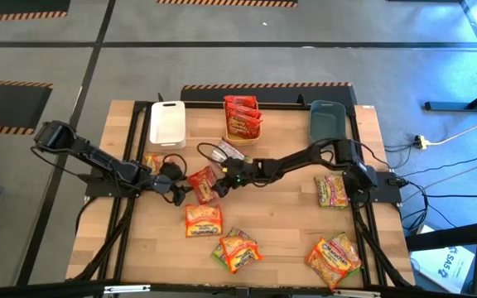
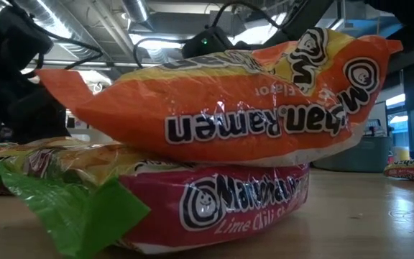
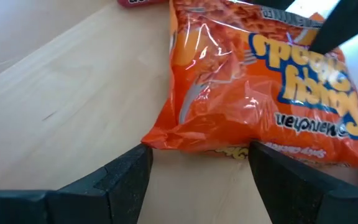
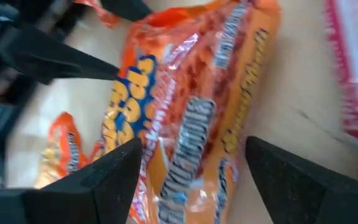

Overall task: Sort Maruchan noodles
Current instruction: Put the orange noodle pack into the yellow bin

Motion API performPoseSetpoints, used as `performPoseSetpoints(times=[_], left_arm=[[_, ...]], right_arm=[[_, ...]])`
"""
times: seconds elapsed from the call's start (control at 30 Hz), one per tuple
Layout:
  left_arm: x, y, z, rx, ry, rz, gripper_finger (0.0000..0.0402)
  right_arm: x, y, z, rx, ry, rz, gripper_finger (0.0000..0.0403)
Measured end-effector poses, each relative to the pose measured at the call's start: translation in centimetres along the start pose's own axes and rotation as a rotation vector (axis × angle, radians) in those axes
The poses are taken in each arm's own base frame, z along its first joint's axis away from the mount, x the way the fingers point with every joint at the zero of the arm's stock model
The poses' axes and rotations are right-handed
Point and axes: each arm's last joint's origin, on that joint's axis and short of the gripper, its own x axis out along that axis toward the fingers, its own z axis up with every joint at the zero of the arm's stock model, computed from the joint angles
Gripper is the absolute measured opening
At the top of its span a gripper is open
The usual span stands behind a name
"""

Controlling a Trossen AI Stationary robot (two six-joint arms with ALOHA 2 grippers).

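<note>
An orange-red Maruchan noodles packet (image 1: pixel 203 184) lies flat on the wooden table near its middle, between my two grippers. My left gripper (image 1: pixel 175 186) is at its left end, open; in the left wrist view the packet's near edge (image 3: pixel 216 146) lies just ahead of the fingertips. My right gripper (image 1: pixel 220 180) reaches in from the right, open, with its fingers on either side of the packet (image 4: pixel 191 93). More packets lie loose: one (image 1: pixel 204 219) nearer the front, a stack (image 2: pixel 214 129) at the front edge, and one (image 1: pixel 331 190) at the right. My left gripper's fingertips (image 3: pixel 135 165) stand at the packet's near edge; I cannot tell whether they touch it. My right gripper slants down over the packet's other end with one finger (image 4: pixel 114 174) on each side; the view is blurred and I cannot tell whether they touch it.
A white bin (image 1: pixel 166 122), an orange bin (image 1: pixel 243 136) with red packets standing in it, and a grey-blue bin (image 1: pixel 328 118) line the far edge. A silvery packet (image 1: pixel 220 151) lies behind the grippers, another packet (image 1: pixel 153 163) lies by the left arm, and more (image 1: pixel 334 258) lie at the front right.
</note>
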Motion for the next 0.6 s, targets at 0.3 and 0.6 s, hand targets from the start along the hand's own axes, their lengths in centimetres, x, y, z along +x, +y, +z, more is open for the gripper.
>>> performPoseSetpoints(times=[0.3,0.6], left_arm=[[0.4,0.0,0.0,0.004,-0.033,0.033,0.0264],[0.4,0.0,0.0,0.003,-0.05,0.043,0.0264]], right_arm=[[0.5,0.3,0.0,-0.001,-0.022,0.105,0.0292],[0.6,1.6,-0.5,-0.097,-0.078,0.201,0.0292]])
